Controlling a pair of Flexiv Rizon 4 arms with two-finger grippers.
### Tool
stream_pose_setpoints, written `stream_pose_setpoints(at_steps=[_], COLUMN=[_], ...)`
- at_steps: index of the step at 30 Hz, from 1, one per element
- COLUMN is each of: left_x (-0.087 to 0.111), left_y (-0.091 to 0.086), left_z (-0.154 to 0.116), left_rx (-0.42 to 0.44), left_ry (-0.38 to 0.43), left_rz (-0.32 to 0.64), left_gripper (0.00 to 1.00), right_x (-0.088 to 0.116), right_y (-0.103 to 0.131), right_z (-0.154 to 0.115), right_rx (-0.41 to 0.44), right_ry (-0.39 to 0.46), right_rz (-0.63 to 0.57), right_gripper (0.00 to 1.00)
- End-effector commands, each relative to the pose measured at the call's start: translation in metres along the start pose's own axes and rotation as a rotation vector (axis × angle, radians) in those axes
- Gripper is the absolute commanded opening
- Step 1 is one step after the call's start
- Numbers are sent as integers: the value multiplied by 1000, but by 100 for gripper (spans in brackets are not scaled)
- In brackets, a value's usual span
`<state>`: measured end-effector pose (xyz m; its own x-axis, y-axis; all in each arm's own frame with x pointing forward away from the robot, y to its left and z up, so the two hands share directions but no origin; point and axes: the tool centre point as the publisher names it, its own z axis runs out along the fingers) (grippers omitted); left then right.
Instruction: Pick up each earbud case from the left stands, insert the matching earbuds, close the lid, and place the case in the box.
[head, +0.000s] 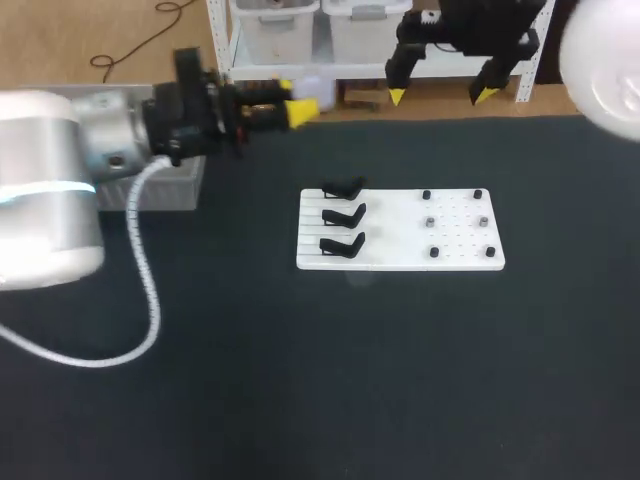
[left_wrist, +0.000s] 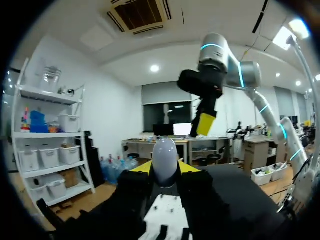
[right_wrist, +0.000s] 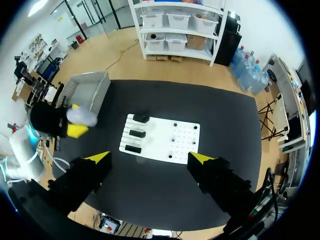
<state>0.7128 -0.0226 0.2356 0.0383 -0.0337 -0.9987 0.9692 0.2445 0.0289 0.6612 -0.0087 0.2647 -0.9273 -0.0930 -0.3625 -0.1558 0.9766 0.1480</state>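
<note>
My left gripper (head: 296, 100) hangs above the table's far left part, shut on a pale, rounded earbud case (head: 312, 86). In the left wrist view the case (left_wrist: 165, 159) sits upright between the yellow tips. A white board (head: 400, 262) lies mid-table. On its left side are three black stands (head: 343, 215), all bare, and several small dark earbuds (head: 430, 222) sit on its right side. My right gripper (head: 441, 96) is high over the far edge, open and holding nothing. In its own view the right gripper (right_wrist: 150, 159) looks down at a slant on the board (right_wrist: 182, 135).
A grey box (head: 172, 188) stands at the table's left edge beneath my left arm, and shows as a grey tray (right_wrist: 89, 90) in the right wrist view. The black tabletop (head: 320, 380) stretches wide in front of the board.
</note>
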Motion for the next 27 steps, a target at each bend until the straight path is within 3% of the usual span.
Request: stream_pose_setpoints(at_steps=[1, 7, 14, 20, 26, 27], left_x=[-2, 19, 49, 80, 97, 97], left_y=[25, 91, 160, 200, 224, 226], left_z=[-49, -110, -173, -207, -221, -222], left_rx=[-373, -656, -849, -931, -924, -922], left_ry=[75, 192, 309, 391, 407, 400], left_rz=[29, 21, -1, -46, -63, -73], left_gripper=[0, 0, 0, 0, 2, 63], right_x=[6, 6, 6, 6, 6, 6], right_y=[-1, -1, -1, -1, -1, -1], right_z=[0, 0, 0, 0, 0, 0], right_rx=[0, 0, 0, 0, 0, 0], right_ry=[-137, -137, -137, -137, -137, -137], right_rz=[2, 2, 2, 2, 2, 2], right_gripper=[100, 100, 100, 100, 100, 100])
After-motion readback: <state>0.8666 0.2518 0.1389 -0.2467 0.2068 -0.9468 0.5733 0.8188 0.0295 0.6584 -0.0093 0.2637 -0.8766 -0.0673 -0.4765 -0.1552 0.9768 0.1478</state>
